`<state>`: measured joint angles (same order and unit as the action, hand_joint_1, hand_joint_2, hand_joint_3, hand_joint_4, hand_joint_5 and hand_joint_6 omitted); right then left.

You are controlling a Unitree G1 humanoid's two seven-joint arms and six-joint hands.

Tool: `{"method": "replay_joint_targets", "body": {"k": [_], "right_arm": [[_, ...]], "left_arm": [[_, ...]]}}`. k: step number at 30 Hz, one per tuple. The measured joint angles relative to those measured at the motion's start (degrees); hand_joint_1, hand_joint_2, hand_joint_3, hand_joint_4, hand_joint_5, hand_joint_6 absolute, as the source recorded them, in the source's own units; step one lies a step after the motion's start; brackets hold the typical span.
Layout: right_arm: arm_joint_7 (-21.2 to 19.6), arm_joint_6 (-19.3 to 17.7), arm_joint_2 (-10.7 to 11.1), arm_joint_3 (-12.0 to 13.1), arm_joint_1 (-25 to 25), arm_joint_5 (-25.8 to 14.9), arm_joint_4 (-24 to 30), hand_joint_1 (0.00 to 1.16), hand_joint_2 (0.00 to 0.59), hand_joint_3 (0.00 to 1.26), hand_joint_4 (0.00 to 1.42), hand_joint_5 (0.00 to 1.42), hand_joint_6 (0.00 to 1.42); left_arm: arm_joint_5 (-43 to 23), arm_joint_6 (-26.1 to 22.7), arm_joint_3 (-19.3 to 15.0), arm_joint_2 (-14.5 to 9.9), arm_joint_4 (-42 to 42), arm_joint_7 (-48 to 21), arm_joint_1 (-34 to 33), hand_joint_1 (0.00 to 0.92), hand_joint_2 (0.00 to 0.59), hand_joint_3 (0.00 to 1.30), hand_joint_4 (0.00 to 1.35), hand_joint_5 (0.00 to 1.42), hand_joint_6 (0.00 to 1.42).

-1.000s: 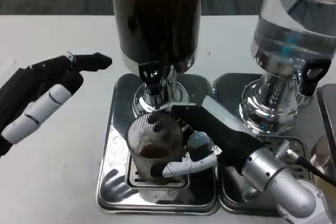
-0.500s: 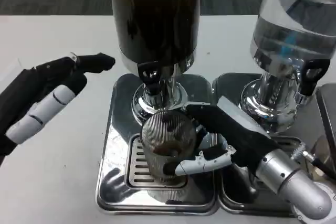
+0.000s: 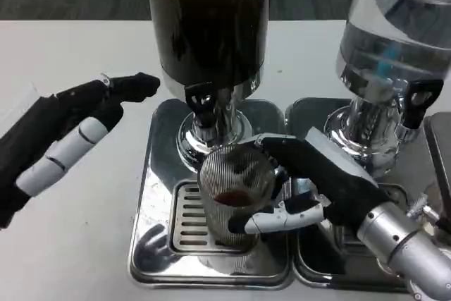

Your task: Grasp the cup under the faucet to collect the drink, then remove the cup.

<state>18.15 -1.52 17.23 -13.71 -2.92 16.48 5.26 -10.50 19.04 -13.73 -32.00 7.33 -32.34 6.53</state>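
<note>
A clear ribbed cup (image 3: 235, 188) with a little dark drink at its bottom stands over the drip tray (image 3: 158, 244) of the dark drink dispenser (image 3: 208, 26), just right of and below the black faucet (image 3: 201, 98). My right hand (image 3: 313, 181) grips the cup from the right, fingers wrapped round its far and near sides. My left hand (image 3: 67, 135) hovers over the table to the left of the dispenser, fingers stretched toward the faucet, holding nothing.
A second dispenser (image 3: 394, 40) with clear liquid and its own black tap (image 3: 416, 100) stands at the right on a second drip tray (image 3: 310, 121). White table surface lies to the left and behind.
My right hand has shifted the cup to the right and slightly up on the tray grille. The left hand has crept a little toward the faucet.
</note>
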Motion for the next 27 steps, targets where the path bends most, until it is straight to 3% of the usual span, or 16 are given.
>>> {"method": "replay_joint_targets", "body": {"k": [5,21,27], "right_arm": [[0.55,1.35,0.94,0.46,1.16,-0.35,2.15,0.92,0.201,0.62,0.63,0.72,0.68],[1.86,4.23,3.07,4.72,5.76,-2.05,10.04,0.93,0.208,0.63,0.65,0.74,0.73],[2.13,4.42,3.37,5.07,6.17,-2.57,11.02,0.93,0.208,0.64,0.65,0.75,0.73]], "left_arm": [[0.38,0.34,1.35,0.46,-0.28,-0.01,0.21,0.000,0.231,0.24,0.19,0.19,0.14],[2.79,2.60,1.47,1.03,-1.81,0.03,1.38,0.000,0.227,0.17,0.12,0.13,0.12],[4.61,4.31,1.52,1.50,-2.47,0.50,2.25,0.000,0.220,0.16,0.09,0.11,0.11]]}}
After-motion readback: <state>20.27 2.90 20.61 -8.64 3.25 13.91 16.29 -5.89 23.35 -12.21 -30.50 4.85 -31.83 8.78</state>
